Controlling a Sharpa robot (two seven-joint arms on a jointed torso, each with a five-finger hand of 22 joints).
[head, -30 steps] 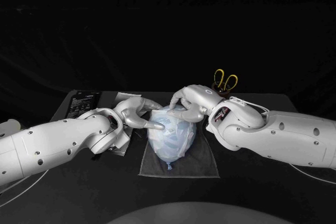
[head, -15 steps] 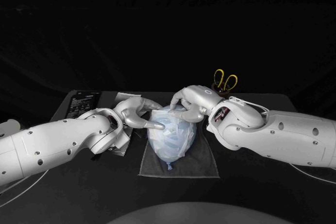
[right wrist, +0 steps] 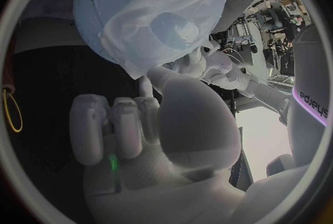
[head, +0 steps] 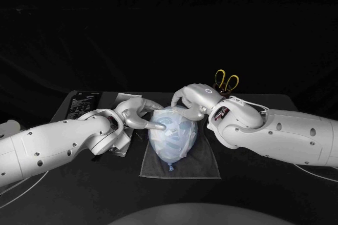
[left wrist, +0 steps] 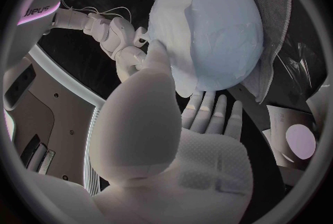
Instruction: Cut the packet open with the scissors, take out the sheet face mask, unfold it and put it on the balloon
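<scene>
Now on the grey cloth (head: 200,169) lies the balloon (head: 169,155), the sheet face mask (head: 172,127) already over it — last step. The left hand (head: 134,111) presses the mask, fingers spread. The right hand (head: 191,101) curls its fingers — holding or not, I cannot tell. Next, smooth gently.

White rounded arm shells (head: 63,142), small dark screws (head: 40,162), thin white wrist cables (head: 250,106), silver fingers (head: 156,127).

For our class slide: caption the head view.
Left hand and right hand touch the sheet face mask on the balloon.
</scene>
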